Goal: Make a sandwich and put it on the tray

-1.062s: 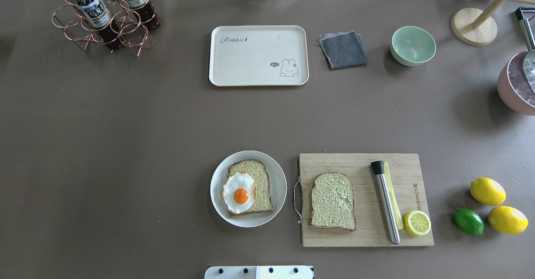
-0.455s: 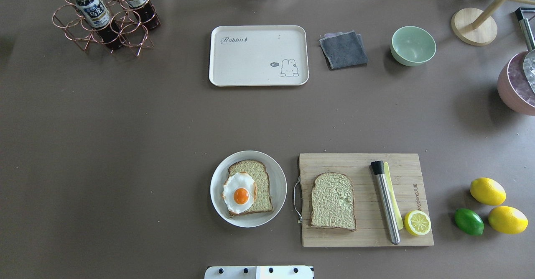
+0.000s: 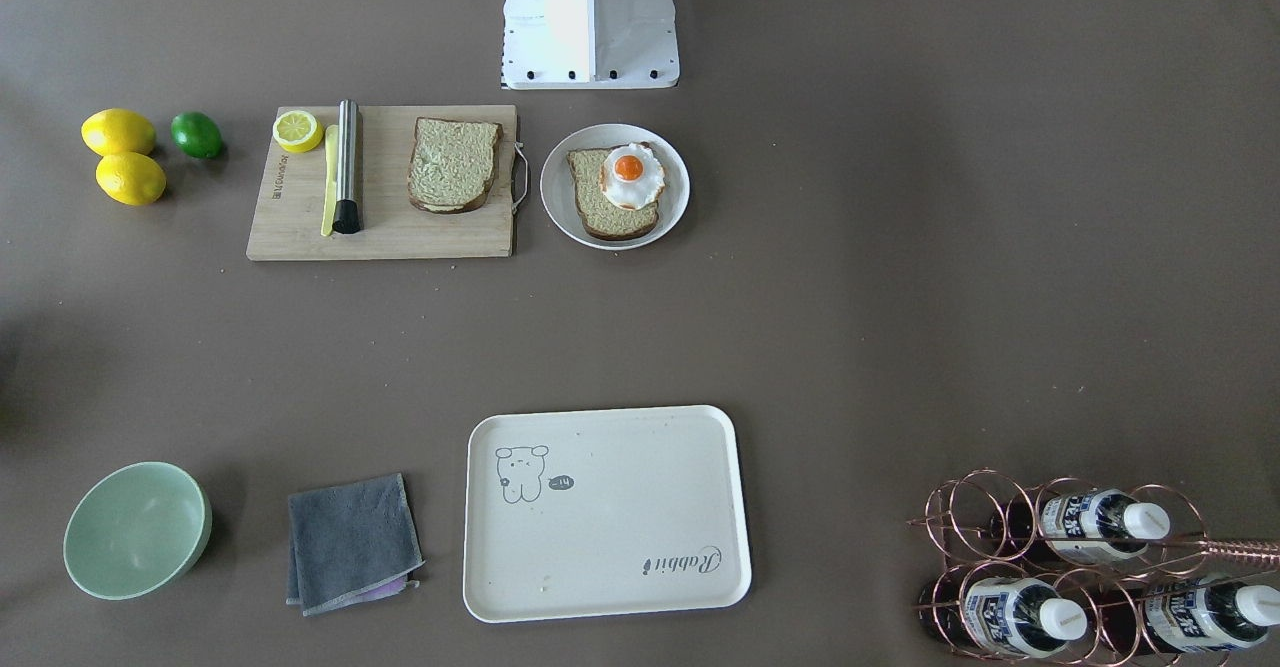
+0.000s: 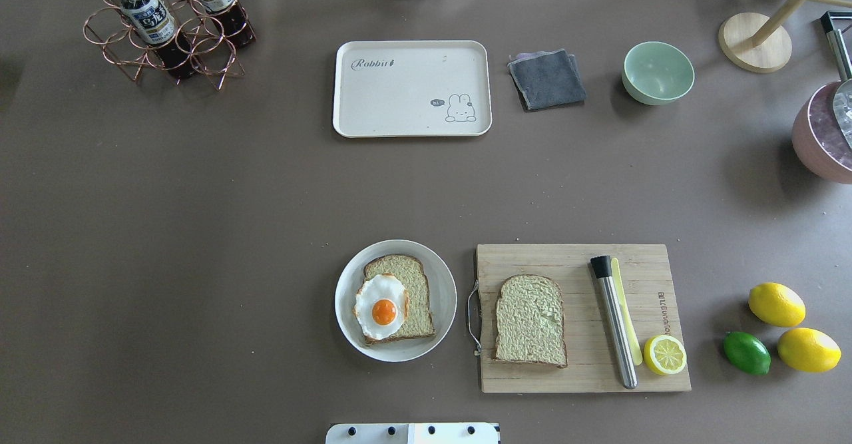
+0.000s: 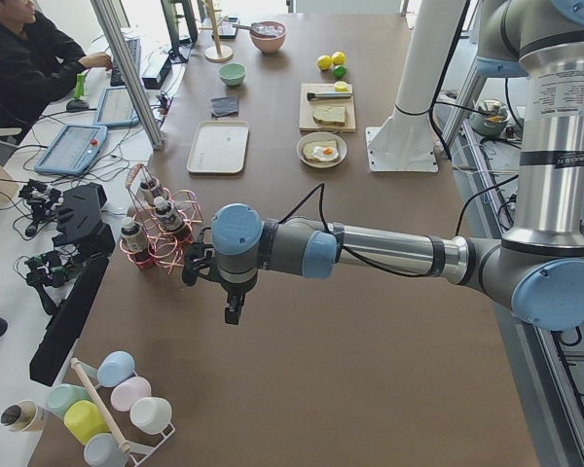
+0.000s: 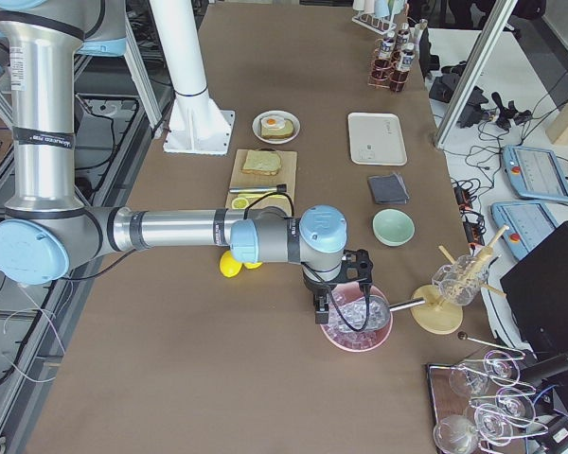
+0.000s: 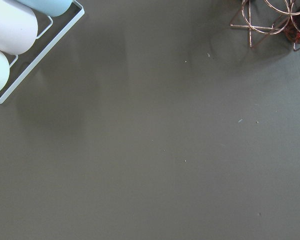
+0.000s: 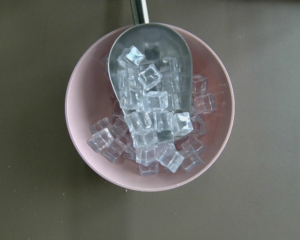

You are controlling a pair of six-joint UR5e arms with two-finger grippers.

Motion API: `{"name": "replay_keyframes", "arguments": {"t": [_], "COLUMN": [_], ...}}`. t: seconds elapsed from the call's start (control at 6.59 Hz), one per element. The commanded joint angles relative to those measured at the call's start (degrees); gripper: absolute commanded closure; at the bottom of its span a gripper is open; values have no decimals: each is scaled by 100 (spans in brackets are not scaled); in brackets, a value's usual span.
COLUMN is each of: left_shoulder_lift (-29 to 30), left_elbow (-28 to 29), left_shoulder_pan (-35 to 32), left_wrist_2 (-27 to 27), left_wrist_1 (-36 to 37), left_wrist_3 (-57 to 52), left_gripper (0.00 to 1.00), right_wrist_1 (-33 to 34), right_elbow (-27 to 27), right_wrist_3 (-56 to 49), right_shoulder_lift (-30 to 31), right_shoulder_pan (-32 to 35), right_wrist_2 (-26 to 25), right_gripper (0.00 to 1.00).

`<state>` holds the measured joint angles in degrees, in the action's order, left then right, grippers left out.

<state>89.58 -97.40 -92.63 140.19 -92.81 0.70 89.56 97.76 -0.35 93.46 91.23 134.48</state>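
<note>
Sandwich not yet assembled. One slice (image 4: pixel 399 267) lay on the round white plate (image 4: pixel 442 277) near the robot's base, with the fried egg (image 4: pixel 381 306) on top of it, overhanging its left edge. Second slice (image 4: pixel 530 321) lay flat on the wooden cutting board (image 4: pixel 572 264), just beside the plate, apart from the first. Tray (image 4: pixel 399 98) sat bare at the far side of the table, well apart from both slices.

Left gripper (image 5: pixel 233 309) hung above bare table near the bottle rack (image 5: pixel 151 229), far out at the left end. Right gripper (image 6: pixel 320 310) hung over the pink bowl (image 8: pixel 77 100) of ice cubes at the right end. Neither was near the food. Each showed only in a side view and its wrist camera caught no fingers, so I could not tell how far either was open; nothing seen in either.

Judged step: the very start, with the reach for the second slice to come. Next move likely called for the right arm, the nearer one, to travel in over the board, come down on the slice by its edges, then carry it across and lay it squarely on the egg before anything goes to the tray
</note>
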Motion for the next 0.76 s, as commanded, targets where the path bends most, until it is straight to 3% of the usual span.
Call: {"name": "replay_keyframes", "arguments": {"t": [0.0,0.61], "left_shoulder_lift": [7,-28], "left_elbow": [10,-7], "left_shoulder_pan": [8,-27], "left_wrist_2": [0,0], "left_wrist_1": [0,-26], "left_wrist_3": [-9,-61], "left_gripper": [2,2], "right_wrist_1": [0,0], "right_elbow": [6,24], "right_wrist_3": [0,9], "right_shoulder_lift": [-3,-3], "right_shoulder_pan": [0,0], "right_wrist_2": [-1,8], "right_gripper": [0,0]}}
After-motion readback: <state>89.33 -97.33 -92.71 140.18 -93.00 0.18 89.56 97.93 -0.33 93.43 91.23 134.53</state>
